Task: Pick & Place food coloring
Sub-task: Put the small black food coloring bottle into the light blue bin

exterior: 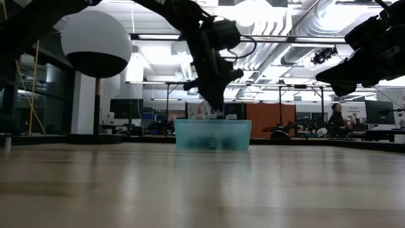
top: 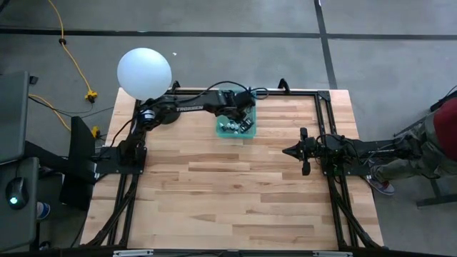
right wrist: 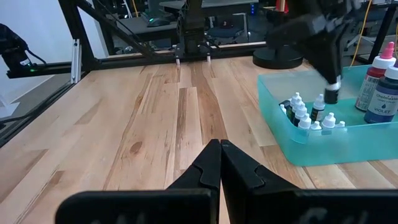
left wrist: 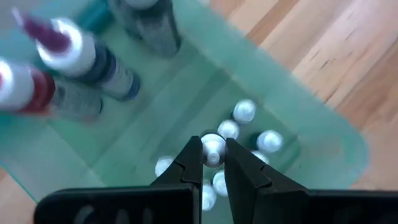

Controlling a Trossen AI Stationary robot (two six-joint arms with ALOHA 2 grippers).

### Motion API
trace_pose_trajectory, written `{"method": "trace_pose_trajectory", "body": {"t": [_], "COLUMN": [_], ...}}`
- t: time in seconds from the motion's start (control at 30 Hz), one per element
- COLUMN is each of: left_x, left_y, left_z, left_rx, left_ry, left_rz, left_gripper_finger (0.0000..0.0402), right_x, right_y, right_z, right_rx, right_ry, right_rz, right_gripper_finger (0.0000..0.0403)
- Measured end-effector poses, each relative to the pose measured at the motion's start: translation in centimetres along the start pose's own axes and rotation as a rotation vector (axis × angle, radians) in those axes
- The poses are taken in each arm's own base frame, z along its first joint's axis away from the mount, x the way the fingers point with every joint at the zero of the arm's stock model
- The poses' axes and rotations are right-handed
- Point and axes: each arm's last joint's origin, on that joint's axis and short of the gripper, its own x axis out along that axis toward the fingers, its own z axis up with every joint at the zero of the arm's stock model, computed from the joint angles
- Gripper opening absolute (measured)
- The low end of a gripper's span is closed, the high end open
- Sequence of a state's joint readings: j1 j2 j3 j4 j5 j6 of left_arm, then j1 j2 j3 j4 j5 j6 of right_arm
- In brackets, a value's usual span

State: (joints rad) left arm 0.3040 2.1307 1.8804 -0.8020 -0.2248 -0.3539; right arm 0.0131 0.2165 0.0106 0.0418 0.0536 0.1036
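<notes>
Low view: tub (exterior: 212, 134) wall blurs bottles; left end effector (left wrist: 212, 155) pinches one bottle (left wrist: 213, 148).

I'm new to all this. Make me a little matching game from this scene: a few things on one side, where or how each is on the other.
Things:
1. left gripper
2. right gripper
3. teal bin
4. white ball

States:
a. shut, empty, over bare wood
b. beyond the table's far left corner
c. shut on a small bottle's cap
d. holds many bottles, far side of the table

Pairs: 1-c, 2-a, 3-d, 4-b
</notes>
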Motion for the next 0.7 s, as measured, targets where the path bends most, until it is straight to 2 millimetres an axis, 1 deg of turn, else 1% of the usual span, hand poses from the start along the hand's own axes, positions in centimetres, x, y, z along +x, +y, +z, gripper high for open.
{"method": "trace_pose_trajectory", "body": {"t": [0.23,0.43,0.6,0.63,0.7], "left_x": [1.5,1.8,3.4,3.6,3.8], "left_y": [0.7,0.6,0.3,0.2,0.2], "left_z": [-1.2,-1.4,-1.9,-1.7,-2.0], "left_rx": [-0.043,-0.044,-0.041,-0.044,-0.038], "left_ry": [0.049,0.048,0.080,0.063,0.087], "left_rz": [0.022,0.017,0.002,-0.005,0.003], "left_gripper_finger": [0.0028,0.0028,0.0028,0.0028,0.0028], "right_x": [0.0,0.0,0.0,0.0,0.0], "right_y": [0.0,0.0,0.0,0.0,0.0], "right_z": [0.0,0.0,0.0,0.0,0.0], "right_rx": [0.000,0.000,0.000,0.000,0.000], "right_ry": [0.000,0.000,0.000,0.000,0.000], "right_rz": [0.000,0.000,0.000,0.000,0.000], "right_gripper_finger": [0.0000,0.0000,0.0000,0.0000,0.0000]}}
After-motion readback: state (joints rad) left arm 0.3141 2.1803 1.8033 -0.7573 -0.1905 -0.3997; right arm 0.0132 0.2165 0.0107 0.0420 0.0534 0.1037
